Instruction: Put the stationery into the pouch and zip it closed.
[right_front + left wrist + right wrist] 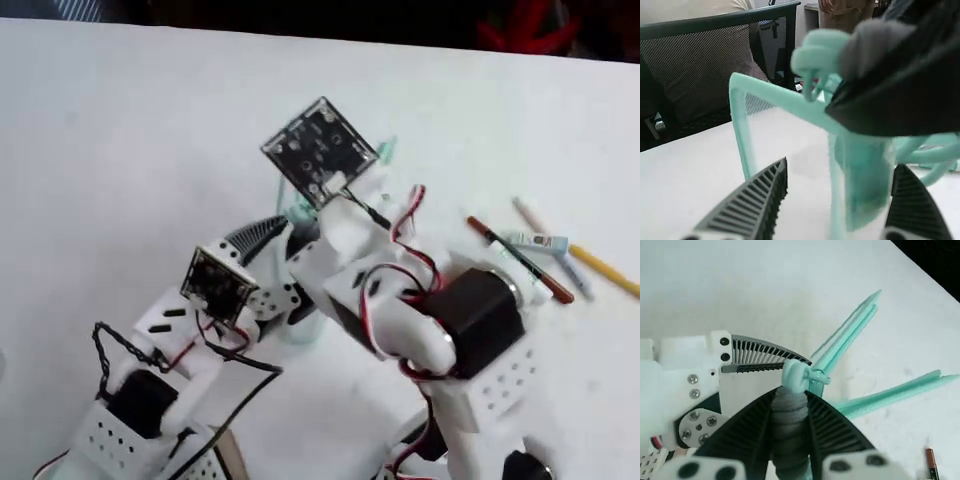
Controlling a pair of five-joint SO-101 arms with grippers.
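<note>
- Right gripper (791,396) has its black fingers pressed together on the zip pull (796,374), a grey cord with a mint knot at its end. It hangs over the middle of the tabletop (120,130).
- Left gripper (840,170) stands just beside it, on the side towards the left edge. Its ribbed fingers (760,200) are spread apart. One end of the pouch (860,190) stands between them, with a clear gap to one finger. I cannot tell whether the other finger touches it.
- White tabletop carries everything. A black mesh chair (700,60) stands beyond one of its edges.
- See-through mint pouch lies in the middle of the tabletop, under and between the two grippers. From the pull, its two mint zip edges (850,335) fan out apart from each other across the surface. In the left wrist view a mint edge rises and bends over like a frame.
- Stationery lies in a loose cluster near the right edge of the tabletop, well apart from the pouch and outside it.
- Brown pen (520,262) lies slantwise, nearest the right arm.
- Yellow pencil (608,270) lies closest to the right edge.
- White-and-blue pen (545,243) lies between those two, touching or crossing the brown pen.
</note>
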